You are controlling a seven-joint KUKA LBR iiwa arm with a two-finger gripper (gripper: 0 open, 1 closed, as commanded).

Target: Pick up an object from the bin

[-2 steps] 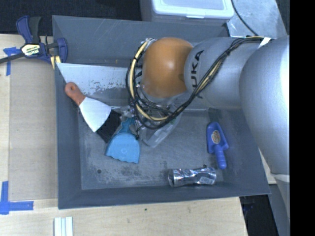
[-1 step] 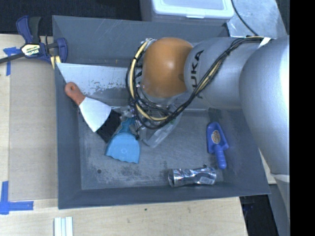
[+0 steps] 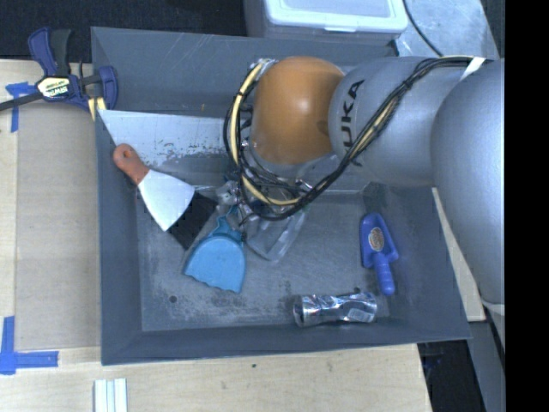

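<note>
My gripper is low in the middle of the bin, mostly hidden under the arm's orange cover. Directly below it lies a light blue, rounded flat piece, whose narrow top end reaches up to the gripper. The black wide end of a white blade with a brown handle lies just left of the gripper. A clear plastic cup lies on its side just right of the gripper.
A blue hand tool lies near the right wall. A crumpled silver foil piece rests by the front wall. The arm and its cables cover the back right of the bin.
</note>
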